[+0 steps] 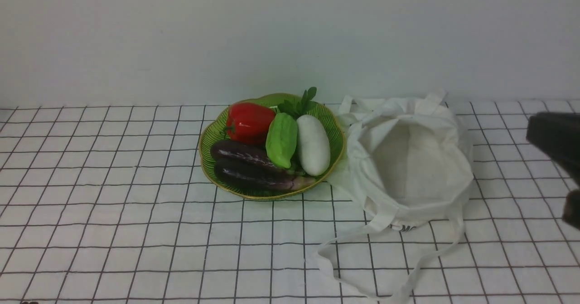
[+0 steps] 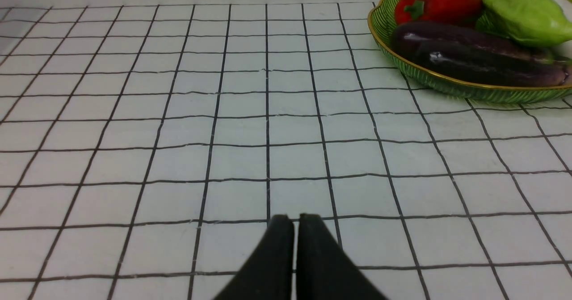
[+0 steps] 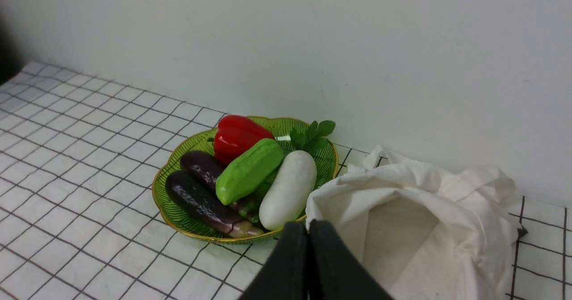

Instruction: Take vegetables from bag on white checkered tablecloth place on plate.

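My right gripper (image 3: 308,228) hangs closed on nothing, since the light-green vegetable (image 3: 248,170) lies ahead of it on the plate (image 3: 155,187), propped across the eggplants (image 3: 196,197) beside the white vegetable (image 3: 288,190), while the nearer bag (image 3: 447,183) gapes open, apparently empty, so I judge the transfer complete.

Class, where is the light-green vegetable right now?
In front view, the light-green vegetable lies on the green plate, between red pepper and white vegetable, left of the bag.

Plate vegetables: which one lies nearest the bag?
The white oblong vegetable, on the right side of the plate next to the bag. The light-green vegetable lies beside it, with the red pepper and dark eggplants farther left.
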Available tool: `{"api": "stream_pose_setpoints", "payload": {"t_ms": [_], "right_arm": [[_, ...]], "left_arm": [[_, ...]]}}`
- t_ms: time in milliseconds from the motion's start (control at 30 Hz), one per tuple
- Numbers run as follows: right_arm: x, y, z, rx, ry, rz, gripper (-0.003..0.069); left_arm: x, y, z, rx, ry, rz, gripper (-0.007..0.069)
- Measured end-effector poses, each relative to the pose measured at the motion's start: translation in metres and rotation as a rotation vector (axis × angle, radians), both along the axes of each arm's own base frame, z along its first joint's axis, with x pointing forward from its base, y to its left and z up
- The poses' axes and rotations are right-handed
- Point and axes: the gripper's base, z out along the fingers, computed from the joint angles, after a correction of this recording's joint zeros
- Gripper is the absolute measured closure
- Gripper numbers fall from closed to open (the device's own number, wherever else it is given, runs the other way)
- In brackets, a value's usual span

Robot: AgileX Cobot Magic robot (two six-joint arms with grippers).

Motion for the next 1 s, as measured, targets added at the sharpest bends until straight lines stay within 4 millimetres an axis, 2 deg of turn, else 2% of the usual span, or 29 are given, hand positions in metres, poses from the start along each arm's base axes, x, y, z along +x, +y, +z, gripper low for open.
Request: {"api": "stream_pose_setpoints", "payload": {"t_ms": [267, 600, 1000], "right_arm": [[-0.004, -0.002, -0.029, -0.012, 0.032, -0.009, 0.0673], [-0.007, -0.002, -0.038, -0.061, 0.119, 0.01, 0.0673], [-0.009, -0.004, -0.04, -0.036, 0.115, -0.004, 0.0673]], "left_arm": [[0.0, 0.0, 0.0, 0.0, 0.0, 0.0, 0.0632], [0.0, 0.0, 0.0, 0.0, 0.0, 0.0, 0.0632], [0.0, 0.0, 0.0, 0.0, 0.0, 0.0, 0.0632]]}}
